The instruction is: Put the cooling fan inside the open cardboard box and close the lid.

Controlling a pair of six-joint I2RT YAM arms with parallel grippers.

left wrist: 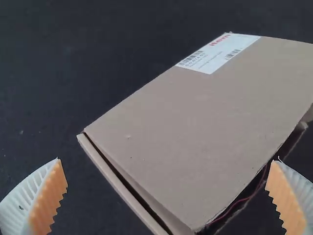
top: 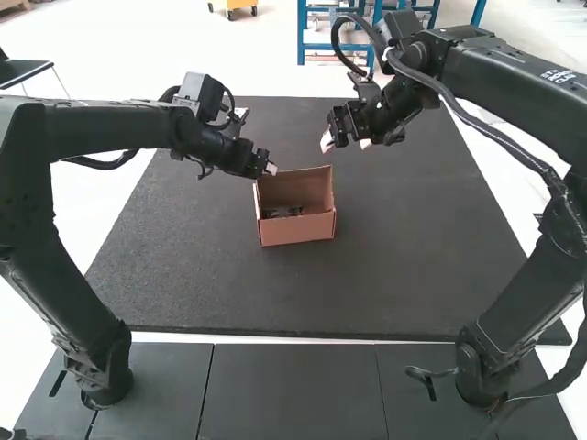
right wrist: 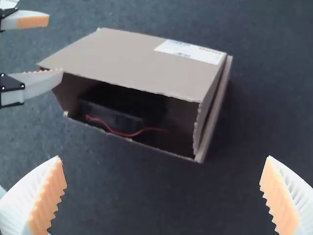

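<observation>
The left pincer [top: 264, 166] has its white ribbed fingers spread, orange pads facing each other, and holds nothing; it hangs at the left rear corner of the cardboard box [top: 295, 220], one fingertip [right wrist: 46, 78] right at the lid's corner, though I cannot tell whether it touches. The right pincer [top: 341, 139] is spread wide too, empty, and hovers above and behind the box, well apart from it.

The lid [right wrist: 132, 61] is half up, tilted over the opening and hinged along the rear wall, with one white label [right wrist: 190, 51] on its outer face. Under it, inside the box, lies the cooling fan [right wrist: 117, 120]: a dark body on the box floor with a thin red wire curling across it.

One box, one fan, two pincers. The box stands near the middle of a single dark, rough mat [top: 183, 257] spread over a pale bench [top: 64, 229], and the arms' black base plates [top: 293, 390] run along the near edge
</observation>
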